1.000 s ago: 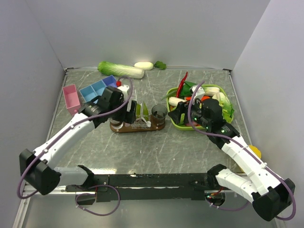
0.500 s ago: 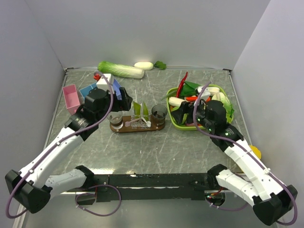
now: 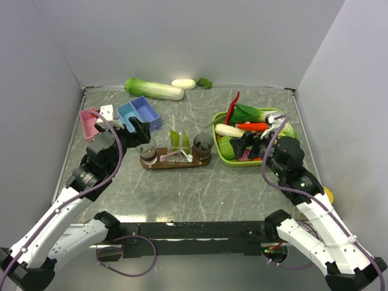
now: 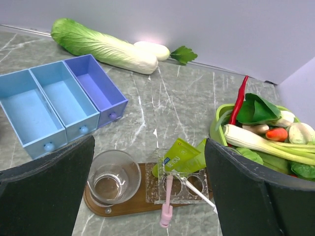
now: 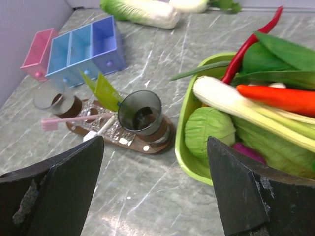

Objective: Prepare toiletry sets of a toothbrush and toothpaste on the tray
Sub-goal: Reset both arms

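Both arms have drawn back over the grey marbled counter (image 3: 200,188) since a second ago, left claw (image 4: 149,147) and right claw (image 5: 153,142) spread wide, holding nothing. The dark brown oval tray (image 3: 176,165) sits mid-counter, a tumbler (image 3: 146,150) at each end. Between them light-green toothpaste tubes (image 4: 179,156) lean in a clear holder (image 4: 177,187), their blue print unreadable; a pink toothbrush (image 4: 167,199) and a white toothbrush (image 4: 199,189) lie across it

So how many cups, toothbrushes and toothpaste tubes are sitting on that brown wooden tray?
Tumblers: 2
Toothbrushes: 2 (one pink, one white)
Toothpaste tubes: 2
Total: 6
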`<state>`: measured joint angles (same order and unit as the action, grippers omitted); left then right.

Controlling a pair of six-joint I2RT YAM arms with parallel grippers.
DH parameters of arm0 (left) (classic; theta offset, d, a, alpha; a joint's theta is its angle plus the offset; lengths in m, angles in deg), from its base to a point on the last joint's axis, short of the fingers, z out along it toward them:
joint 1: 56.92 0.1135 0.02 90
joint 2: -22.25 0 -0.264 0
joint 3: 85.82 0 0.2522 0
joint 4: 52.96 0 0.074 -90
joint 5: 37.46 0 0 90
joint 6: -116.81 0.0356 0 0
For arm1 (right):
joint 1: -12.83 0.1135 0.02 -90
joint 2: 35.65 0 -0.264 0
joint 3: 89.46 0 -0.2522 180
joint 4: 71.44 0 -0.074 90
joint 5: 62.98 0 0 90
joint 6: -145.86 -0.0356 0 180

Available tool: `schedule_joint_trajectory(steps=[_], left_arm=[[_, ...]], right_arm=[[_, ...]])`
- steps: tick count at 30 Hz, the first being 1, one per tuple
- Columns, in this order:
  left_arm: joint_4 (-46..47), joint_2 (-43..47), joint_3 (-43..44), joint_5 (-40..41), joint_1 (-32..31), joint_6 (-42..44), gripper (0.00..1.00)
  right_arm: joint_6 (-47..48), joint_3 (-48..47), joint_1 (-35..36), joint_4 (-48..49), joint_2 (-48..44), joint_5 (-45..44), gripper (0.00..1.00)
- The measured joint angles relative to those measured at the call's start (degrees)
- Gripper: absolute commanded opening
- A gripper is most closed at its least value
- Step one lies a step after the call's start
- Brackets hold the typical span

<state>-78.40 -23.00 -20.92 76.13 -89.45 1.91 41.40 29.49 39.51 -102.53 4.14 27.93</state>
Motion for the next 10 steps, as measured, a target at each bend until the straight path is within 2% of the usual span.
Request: schedule_joint_trajectory(steps=[10], left_arm=[[1.77,4.57,-4.37,1.79,0.00,0.04,0.97]], right_arm=[[0.63,0.07,0.00,-0.59,-0.72,-1.95,0.92]])
